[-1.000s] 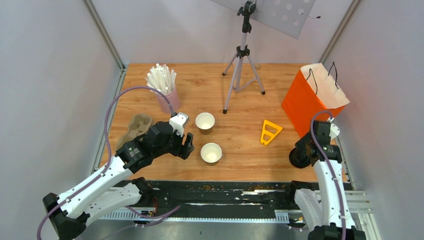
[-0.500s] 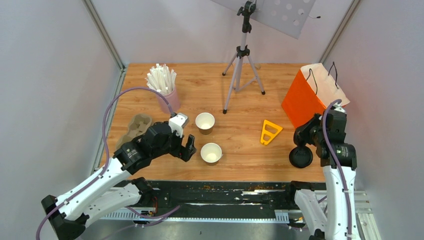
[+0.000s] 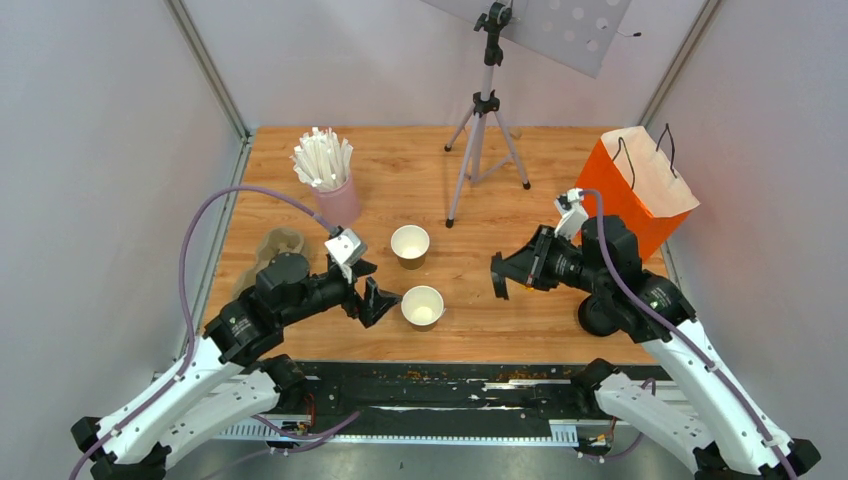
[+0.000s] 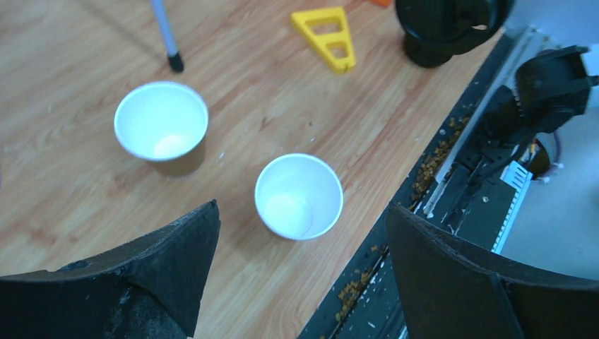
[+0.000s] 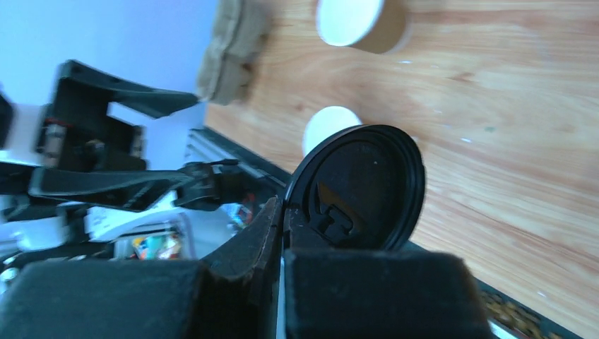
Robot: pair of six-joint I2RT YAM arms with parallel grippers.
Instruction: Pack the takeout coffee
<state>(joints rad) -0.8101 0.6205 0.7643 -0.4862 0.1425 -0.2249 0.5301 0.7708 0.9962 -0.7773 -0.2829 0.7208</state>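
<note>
Two small kraft-brown paper cups with white insides stand mid-table: a far one (image 3: pixel 410 243) and a near one (image 3: pixel 422 306). No dark liquid shows in either. In the left wrist view they are at upper left (image 4: pixel 161 126) and in the centre (image 4: pixel 299 195). My left gripper (image 3: pixel 372 300) is open and empty, just left of the near cup, its jaws wide apart either side of that cup in its own view (image 4: pixel 302 212). My right gripper (image 3: pixel 503 276) is shut on a black round lid (image 5: pixel 357 185), held on edge above the table to the right of the cups.
A pink cup of white sticks (image 3: pixel 335 195) stands at back left. A pulp cup tray (image 3: pixel 277 243) is partly behind my left arm. A tripod (image 3: pixel 480 130) is at the back centre and an orange paper bag (image 3: pixel 620 195) at the right. A yellow triangle (image 4: pixel 325 35) lies to the right of the cups.
My right gripper has risen from the black stack at the right edge and swung left toward the cups with a lid. My left gripper has shifted slightly toward the near cup.
</note>
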